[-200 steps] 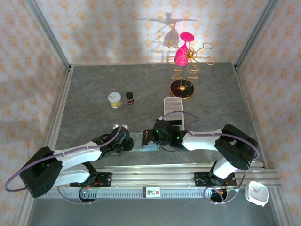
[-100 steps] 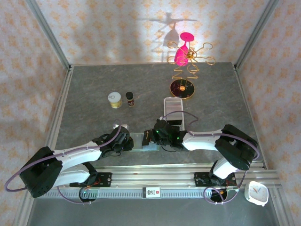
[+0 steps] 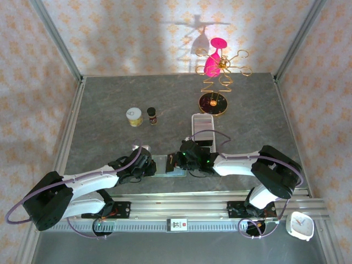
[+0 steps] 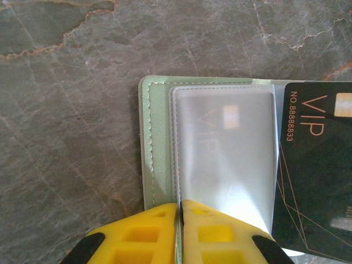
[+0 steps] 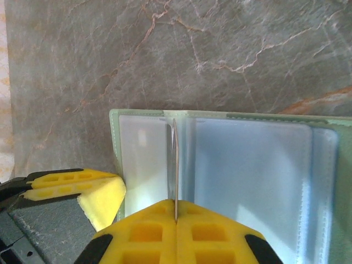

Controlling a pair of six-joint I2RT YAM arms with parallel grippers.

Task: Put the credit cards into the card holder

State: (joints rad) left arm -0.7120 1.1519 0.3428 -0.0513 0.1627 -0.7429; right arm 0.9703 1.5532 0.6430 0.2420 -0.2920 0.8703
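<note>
Here the card holder [image 3: 168, 165] lies opened flat on the bench [image 3: 110, 137], directly between the two sets of jaws, its clear sleeves facing up. The left jaws, at the end of the left arm [image 3: 93, 179], are almost fully together. Only a hairline slit remains, and they pinch the near edge of the card holder where the green cover meets a clear sleeve [image 4: 225, 181]. Which layers exactly are caught between them I cannot tell.

Just ahead of the left jaws, inside that sleeve, a sleeved credit card [image 4: 228, 118] shows faintly, its VIP print blurred by the plastic. To the right of the left jaws, beside the sleeve, lies a dark credit card [image 4: 313, 176] with VIP lettering and a number along its long side.

The right jaws, on the right arm [image 3: 242, 162], are pressed fully together on a thin credit card [image 5: 175, 165]. It is seen edge-on and stands upright straight ahead of the right jaws, at the fold between two sleeves of the holder. It is perhaps already entering a pocket, but the view does not decide this.
</note>
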